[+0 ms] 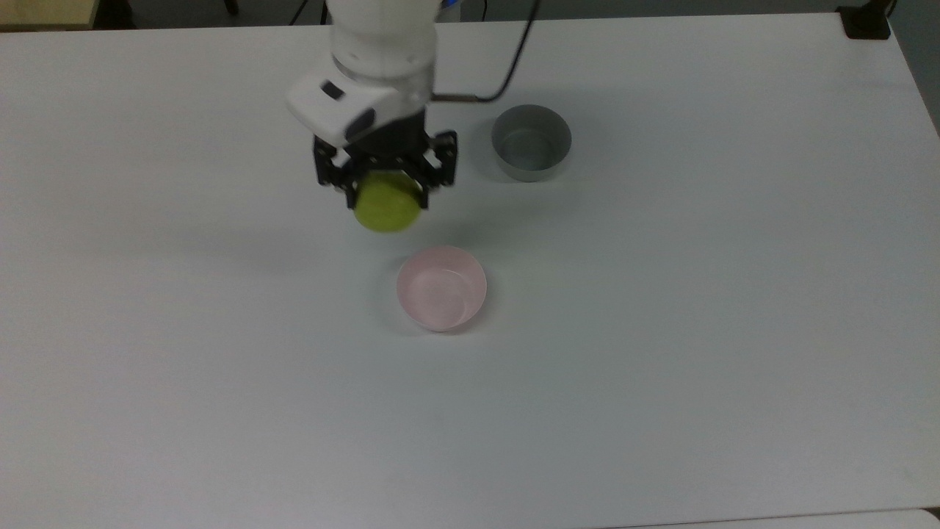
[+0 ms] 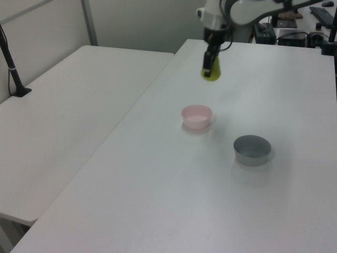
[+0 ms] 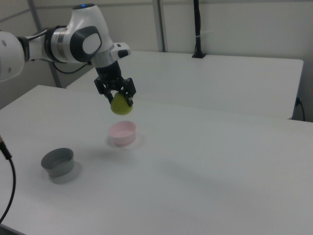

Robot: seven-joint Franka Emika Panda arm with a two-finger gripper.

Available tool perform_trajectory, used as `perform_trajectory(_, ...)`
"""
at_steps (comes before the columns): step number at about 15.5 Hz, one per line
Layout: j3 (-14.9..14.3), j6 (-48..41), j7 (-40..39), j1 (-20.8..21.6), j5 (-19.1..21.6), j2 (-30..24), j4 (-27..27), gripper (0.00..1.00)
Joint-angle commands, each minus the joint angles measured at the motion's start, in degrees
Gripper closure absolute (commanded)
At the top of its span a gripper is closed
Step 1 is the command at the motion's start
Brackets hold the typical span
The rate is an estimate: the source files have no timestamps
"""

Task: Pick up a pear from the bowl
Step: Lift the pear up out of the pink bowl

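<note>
The near part of the white desk point(image 1: 220, 411) lies bare in the top view; further in sits the pink bowl point(image 1: 441, 287), upright, with nothing in it, its pale inside open to the camera; in the left view the bowl point(image 2: 196, 116) stands between the camera and the raised arm, and in the right view the bowl point(image 3: 122, 132) rests on the desk below the fruit. Above and beyond the bowl hangs the pear point(image 1: 387, 203), yellow-green and rounded, clear of the bowl and off the desk; the tool point(image 1: 385, 192) is clamped on it, its black fingers point(image 1: 351, 192) pressed against the pear's upper sides, the lower body of the fruit hanging free beneath them. In the right view the pear point(image 3: 121, 105) is held in the tool point(image 3: 121, 100) well above the bowl's rim; in the left view the pear point(image 2: 211, 72) hangs in the tool point(image 2: 209, 67) over the far part of the desk. Further back, toward the top view's right, stands the grey bowl point(image 1: 531, 142), straight-sided and well apart from the pink one; the white arm point(image 3: 73, 41) reaches in from the right view's left.
</note>
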Motion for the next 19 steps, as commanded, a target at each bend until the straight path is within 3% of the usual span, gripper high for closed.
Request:
perform_trajectory(1, 0.0, -2.8, -8.0, -4.8, 0.2, -10.3, -10.2, 0.66)
perform_trajectory(6, 0.1, -2.1, -10.5, -7.4, -2.6, -11.1, -15.9, 0.66)
perform_trajectory(13, 0.1, 2.1, -9.6, -6.6, -4.3, -1.2, -15.5, 0.66)
perform_trajectory(19, 0.0, 6.0, -9.0, -6.6, -5.0, 2.4, -15.5, 0.6)
